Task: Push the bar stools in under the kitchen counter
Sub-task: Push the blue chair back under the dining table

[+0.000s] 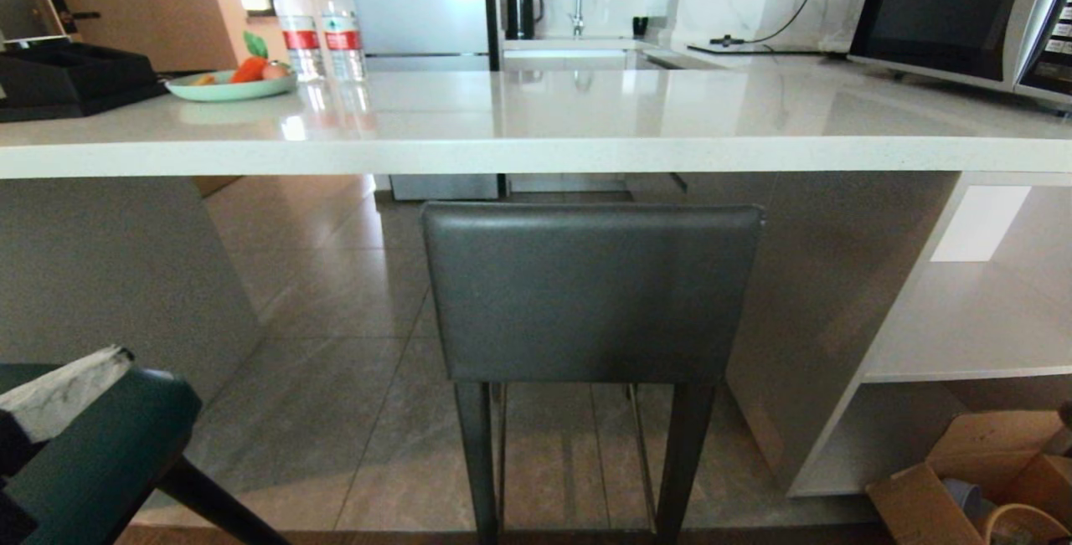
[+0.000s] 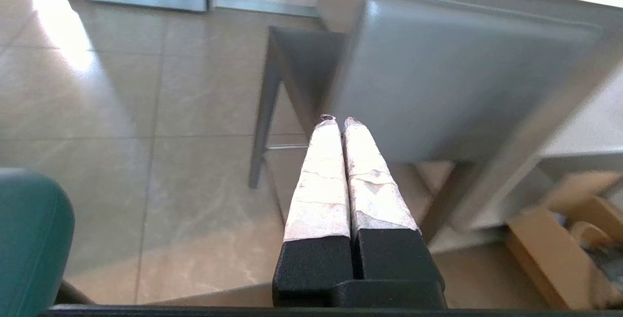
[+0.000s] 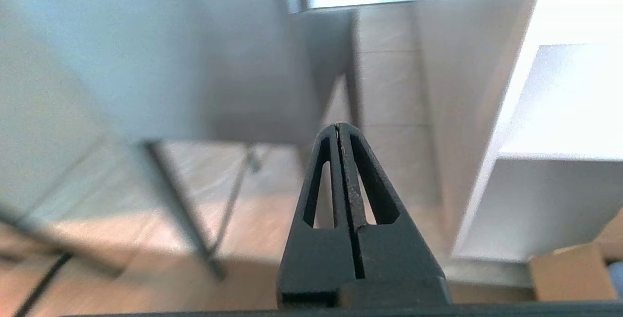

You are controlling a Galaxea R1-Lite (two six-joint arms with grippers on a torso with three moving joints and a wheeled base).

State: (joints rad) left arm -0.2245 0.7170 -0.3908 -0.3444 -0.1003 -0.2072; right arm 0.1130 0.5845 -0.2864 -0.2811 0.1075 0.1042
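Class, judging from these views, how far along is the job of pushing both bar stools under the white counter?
Done: the boxy dark-grey leather stool stands close against the glossy white stone counter edge. In hand: nothing; left gripper and right gripper have jaws shut on nothing. Left: the teal leather stool sits out from the counter beside the robot.

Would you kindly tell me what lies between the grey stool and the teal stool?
Only bare tiled floor lies between the grey stool and the teal stool, seen in the head and left wrist views.
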